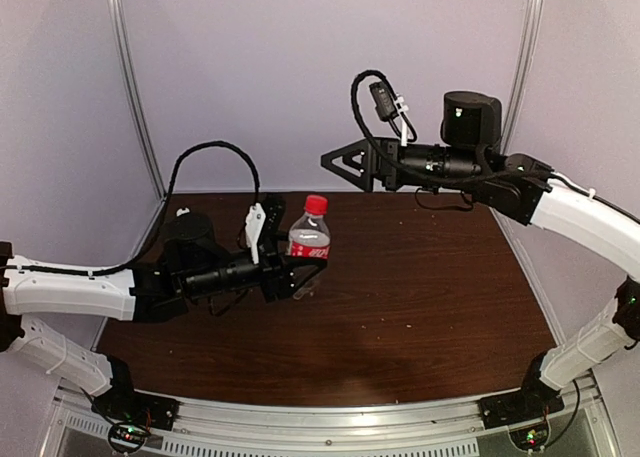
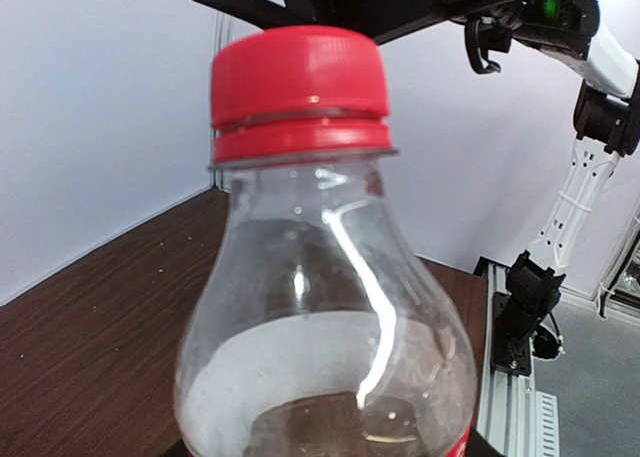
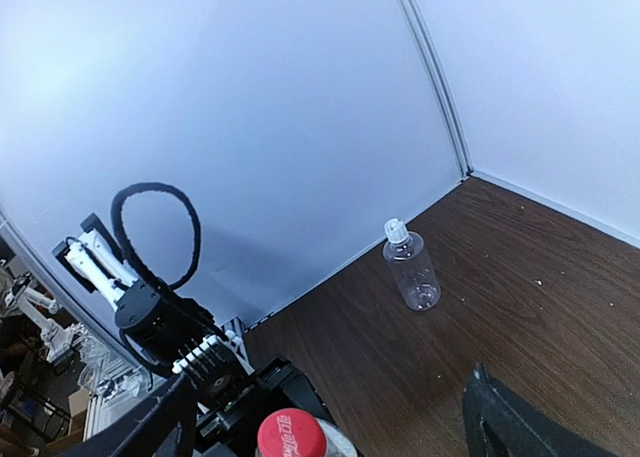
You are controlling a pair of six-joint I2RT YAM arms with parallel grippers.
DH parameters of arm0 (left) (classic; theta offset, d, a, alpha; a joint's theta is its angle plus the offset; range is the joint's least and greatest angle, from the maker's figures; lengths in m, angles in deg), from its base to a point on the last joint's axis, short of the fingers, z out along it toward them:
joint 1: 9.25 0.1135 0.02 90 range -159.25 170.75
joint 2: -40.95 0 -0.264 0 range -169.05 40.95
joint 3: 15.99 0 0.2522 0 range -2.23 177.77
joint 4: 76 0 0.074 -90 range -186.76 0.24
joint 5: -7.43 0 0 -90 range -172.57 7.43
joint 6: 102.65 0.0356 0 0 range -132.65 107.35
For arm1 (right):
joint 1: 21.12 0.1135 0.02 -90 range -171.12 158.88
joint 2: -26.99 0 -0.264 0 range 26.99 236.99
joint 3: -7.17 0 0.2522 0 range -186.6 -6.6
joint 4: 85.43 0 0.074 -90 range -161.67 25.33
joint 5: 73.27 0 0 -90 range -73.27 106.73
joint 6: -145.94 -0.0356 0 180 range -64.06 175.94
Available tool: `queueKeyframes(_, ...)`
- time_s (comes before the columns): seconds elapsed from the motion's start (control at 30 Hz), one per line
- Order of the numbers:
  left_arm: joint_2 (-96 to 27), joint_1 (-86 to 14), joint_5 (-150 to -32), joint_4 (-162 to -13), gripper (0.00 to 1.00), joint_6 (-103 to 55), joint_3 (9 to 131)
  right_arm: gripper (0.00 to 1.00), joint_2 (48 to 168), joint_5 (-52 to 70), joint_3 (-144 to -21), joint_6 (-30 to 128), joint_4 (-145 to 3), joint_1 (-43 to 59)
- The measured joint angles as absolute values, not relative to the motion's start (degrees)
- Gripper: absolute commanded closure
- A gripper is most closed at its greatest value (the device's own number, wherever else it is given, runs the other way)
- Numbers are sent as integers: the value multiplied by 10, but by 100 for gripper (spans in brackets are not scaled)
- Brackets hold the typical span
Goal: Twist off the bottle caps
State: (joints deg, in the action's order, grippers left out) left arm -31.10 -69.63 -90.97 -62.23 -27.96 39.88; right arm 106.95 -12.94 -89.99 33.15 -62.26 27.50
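Your left gripper (image 1: 303,269) is closed on the body of the red-label bottle (image 1: 309,239), which is upright, its long axis vertical and its red cap (image 1: 316,204) pointing up. It looks nearly empty, so light and thin-walled. A hard squeeze would likely buckle it, so take the stiffer red cap by its sides. Above that bottle your right gripper (image 3: 330,402) hangs spread wide and empty. Well beyond, the plain bottle (image 3: 412,277) stands upright on the desk (image 1: 430,277), white cap (image 3: 397,229) up.

Dark wooden table (image 1: 420,307) inside pale walls (image 1: 300,67).
2 metal posts (image 1: 133,87) stand at its back corners; a grey rail (image 1: 330,417) lines the near edge.
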Motion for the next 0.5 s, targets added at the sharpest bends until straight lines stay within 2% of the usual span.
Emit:
queueKeyframes(0.2,-313,-696,-872,-646,71,-275,402,8,1100,-43,-917,310,-603,308)
queueKeyframes(0.5,-315,-696,-841,-659,70,-269,406,23,1142,-12,-929,306,-572,330)
